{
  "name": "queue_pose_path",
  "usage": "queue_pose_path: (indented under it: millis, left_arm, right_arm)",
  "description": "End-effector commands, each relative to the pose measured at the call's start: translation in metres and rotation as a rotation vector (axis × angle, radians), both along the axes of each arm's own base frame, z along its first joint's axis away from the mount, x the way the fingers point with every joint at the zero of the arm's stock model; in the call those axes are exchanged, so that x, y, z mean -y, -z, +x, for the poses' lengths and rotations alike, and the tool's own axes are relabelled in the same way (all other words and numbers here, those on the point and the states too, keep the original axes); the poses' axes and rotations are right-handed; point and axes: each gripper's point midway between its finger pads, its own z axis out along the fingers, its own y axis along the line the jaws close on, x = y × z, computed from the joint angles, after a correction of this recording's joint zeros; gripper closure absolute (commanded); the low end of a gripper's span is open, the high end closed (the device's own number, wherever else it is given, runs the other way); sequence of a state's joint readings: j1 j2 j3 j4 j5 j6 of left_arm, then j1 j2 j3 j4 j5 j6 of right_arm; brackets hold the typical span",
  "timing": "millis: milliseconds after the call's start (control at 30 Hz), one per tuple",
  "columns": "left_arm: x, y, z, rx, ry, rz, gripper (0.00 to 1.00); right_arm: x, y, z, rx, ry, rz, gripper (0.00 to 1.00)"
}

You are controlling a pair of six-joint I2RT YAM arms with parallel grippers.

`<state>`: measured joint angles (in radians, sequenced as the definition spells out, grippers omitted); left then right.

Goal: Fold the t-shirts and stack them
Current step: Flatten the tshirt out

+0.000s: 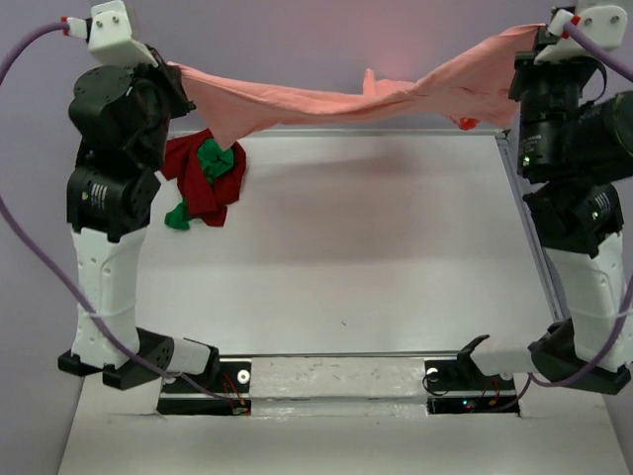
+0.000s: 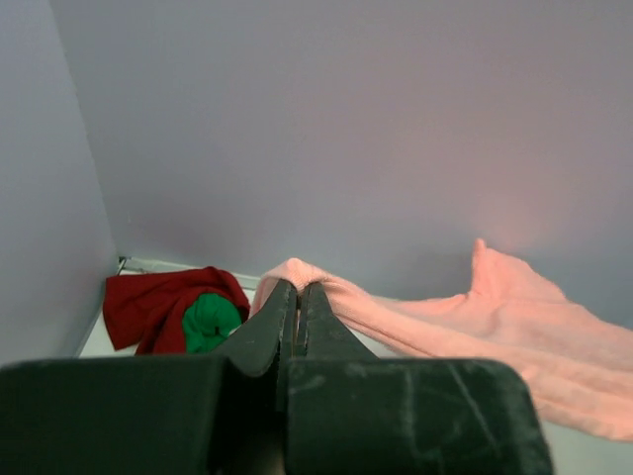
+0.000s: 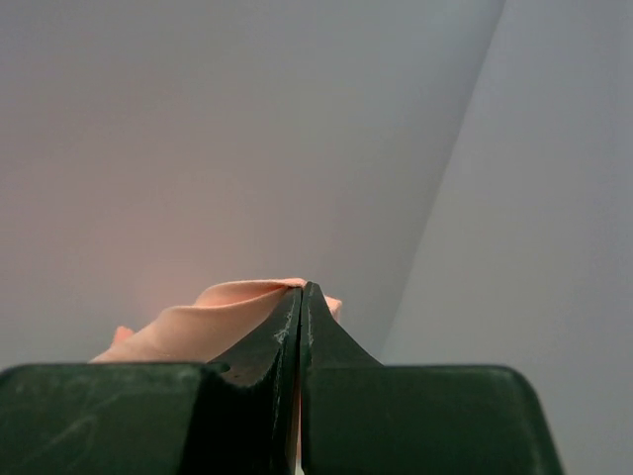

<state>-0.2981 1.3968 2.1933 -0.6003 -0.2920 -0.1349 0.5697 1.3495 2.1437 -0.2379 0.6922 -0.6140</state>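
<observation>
The salmon-pink t-shirt (image 1: 346, 99) hangs stretched in the air across the back of the table, held at both ends. My left gripper (image 2: 297, 289) is shut on its left end (image 2: 297, 269); in the top view that gripper (image 1: 180, 71) is high at the back left. My right gripper (image 3: 302, 289) is shut on its right end (image 3: 227, 302), high at the back right (image 1: 534, 45). The dark red t-shirt (image 1: 203, 188) lies crumpled at the back left with the bright green t-shirt (image 1: 216, 158) bunched on it; both show in the left wrist view, the red one (image 2: 148, 302) and the green one (image 2: 210, 322).
The white table (image 1: 376, 257) runs from the back wall to the arm bases at the front. A metal rail (image 1: 529, 237) borders its right side. The purple wall stands close behind the held shirt.
</observation>
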Motion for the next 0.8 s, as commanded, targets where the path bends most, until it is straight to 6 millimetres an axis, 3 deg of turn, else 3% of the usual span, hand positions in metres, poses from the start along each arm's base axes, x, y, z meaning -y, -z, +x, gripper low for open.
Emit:
queue_pose_path:
  millis: [0, 33, 133, 233, 300, 400, 500, 533, 600, 633, 667, 700, 733, 767]
  left_arm:
    - [0.006, -0.021, -0.041, 0.086, 0.045, -0.035, 1.0]
    - [0.005, -0.015, -0.044, 0.07, 0.03, -0.035, 1.0]
    - [0.001, -0.019, -0.072, 0.088, 0.042, -0.061, 1.0]
    - [-0.003, -0.021, -0.085, 0.095, 0.043, -0.075, 1.0]
    - [-0.007, -0.026, -0.092, 0.105, 0.039, -0.079, 1.0]
    - [-0.006, -0.026, -0.086, 0.1, 0.028, -0.069, 1.0]
    - [0.005, -0.02, -0.061, 0.079, 0.023, -0.055, 1.0]
    - [0.008, -0.016, -0.051, 0.067, 0.012, -0.048, 1.0]
    - [0.022, 0.003, -0.012, 0.011, -0.011, -0.02, 1.0]
    - [0.03, 0.01, 0.001, -0.008, -0.004, -0.01, 1.0]
    - [0.038, 0.032, 0.033, -0.064, -0.012, 0.014, 1.0]
    - [0.041, 0.039, 0.049, -0.075, -0.013, -0.004, 1.0]
    - [0.048, 0.047, 0.063, -0.089, 0.022, -0.004, 1.0]
    - [0.048, 0.058, 0.089, -0.112, 0.013, 0.001, 1.0]
  right_arm:
    - [0.022, 0.003, -0.032, -0.001, 0.131, 0.025, 1.0]
    - [0.026, 0.004, -0.038, -0.005, 0.149, 0.035, 1.0]
    - [0.047, 0.0, -0.065, 0.023, 0.178, 0.072, 1.0]
    - [0.057, -0.005, -0.08, 0.031, 0.183, 0.097, 1.0]
    - [0.058, -0.004, -0.082, 0.027, 0.177, 0.094, 1.0]
    - [0.05, -0.002, -0.075, 0.02, 0.187, 0.077, 1.0]
    - [0.022, -0.002, -0.051, 0.027, 0.157, 0.041, 1.0]
    - [-0.003, 0.002, -0.03, 0.021, 0.125, 0.009, 1.0]
    - [-0.018, 0.005, -0.005, 0.014, 0.135, -0.006, 1.0]
    - [-0.029, 0.01, 0.013, 0.007, 0.133, -0.032, 1.0]
    - [-0.046, 0.02, 0.042, -0.021, 0.134, -0.058, 1.0]
    - [-0.05, 0.026, 0.06, -0.041, 0.123, -0.065, 1.0]
    - [-0.04, 0.048, 0.087, -0.134, 0.141, -0.112, 1.0]
    - [-0.052, 0.052, 0.115, -0.122, 0.076, -0.058, 1.0]
